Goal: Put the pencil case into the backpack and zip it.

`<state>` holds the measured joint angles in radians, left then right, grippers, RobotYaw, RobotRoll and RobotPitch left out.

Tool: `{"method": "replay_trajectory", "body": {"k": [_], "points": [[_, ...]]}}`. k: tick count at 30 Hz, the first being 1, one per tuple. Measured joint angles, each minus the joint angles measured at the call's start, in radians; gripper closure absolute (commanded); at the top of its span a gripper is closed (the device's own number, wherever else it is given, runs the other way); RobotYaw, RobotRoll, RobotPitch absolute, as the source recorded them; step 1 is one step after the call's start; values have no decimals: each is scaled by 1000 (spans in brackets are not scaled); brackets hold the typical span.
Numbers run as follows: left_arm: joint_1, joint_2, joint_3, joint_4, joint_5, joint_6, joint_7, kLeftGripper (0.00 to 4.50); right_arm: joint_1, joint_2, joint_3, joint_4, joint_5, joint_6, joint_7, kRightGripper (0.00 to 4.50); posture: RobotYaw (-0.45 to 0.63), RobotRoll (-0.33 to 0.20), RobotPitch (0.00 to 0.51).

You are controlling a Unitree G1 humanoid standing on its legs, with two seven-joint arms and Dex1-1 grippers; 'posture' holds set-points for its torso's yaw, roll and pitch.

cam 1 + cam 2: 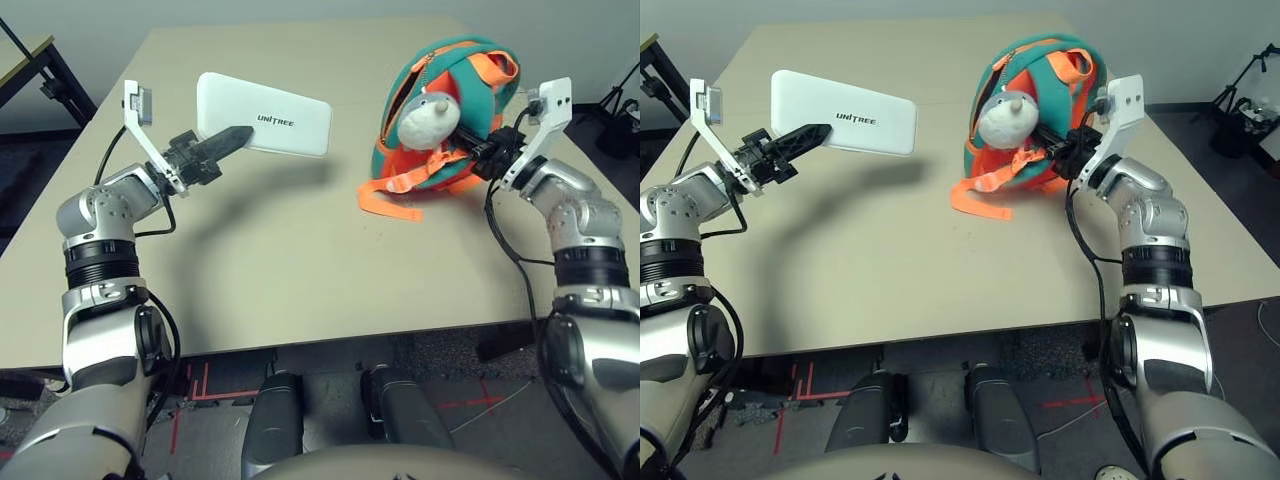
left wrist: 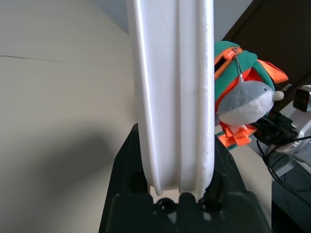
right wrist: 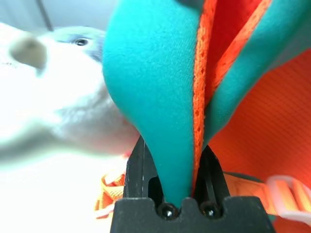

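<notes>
Backpack (image 1: 445, 110) sits far right on the beige tabletop (image 1: 300, 250), teal with orange trim, zipper open, grey-white plush (image 1: 430, 120) on front. Dark floor around. Right tool (image 1: 470, 155) clamped on a teal-orange fold of it. Case (image 1: 265, 113), flat white, "UNITREE" lettering, held above tabletop, pinched at one end by left tool (image 1: 225, 140).

Pencil case (image 1: 265, 115) raised above table (image 1: 280, 260), left; backpack (image 1: 440, 120) on table, right, well apart.

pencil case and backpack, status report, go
Left gripper shut on pencil case, held above table. Right gripper shut on backpack fabric. Backpack unzipped. Path between clear.
</notes>
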<state>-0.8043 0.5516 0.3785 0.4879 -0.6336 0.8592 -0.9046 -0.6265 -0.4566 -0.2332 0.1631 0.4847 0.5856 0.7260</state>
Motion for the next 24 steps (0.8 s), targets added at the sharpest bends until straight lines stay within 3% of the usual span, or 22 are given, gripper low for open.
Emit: {"method": "replay_trajectory", "body": {"k": [8,16,24], "points": [[-42,22,2,43,0,-20,-9,3404,92,-7,-6,-353,184,258,-51,4261,-119,0,67],[-88,43,-3,87,1,-42,-28,3404,134,-6,-18,-461,297,352,-122,4267,-123,0,70],[-133,88,50,122,-55,15,-30,3404,185,-5,-18,-476,324,358,-156,4268,-118,0,70]]}}
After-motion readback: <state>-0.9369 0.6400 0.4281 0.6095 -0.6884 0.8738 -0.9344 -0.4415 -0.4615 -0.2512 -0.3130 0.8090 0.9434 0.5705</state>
